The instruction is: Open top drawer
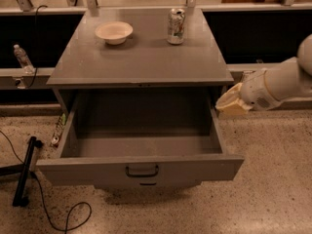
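Gripper [233, 105]: beside the right wall of the top drawer [195, 167], not touching; clenched. Drawer: pulled far out under the bench [146, 57], so opening judged done. Bench top: bowl [113, 32], can [176, 26].

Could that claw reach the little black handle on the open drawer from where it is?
Probably yes. The claw hangs just outside the right wall of the top drawer, and the handle faces outward with nothing in front. It would have to swing round the front corner.
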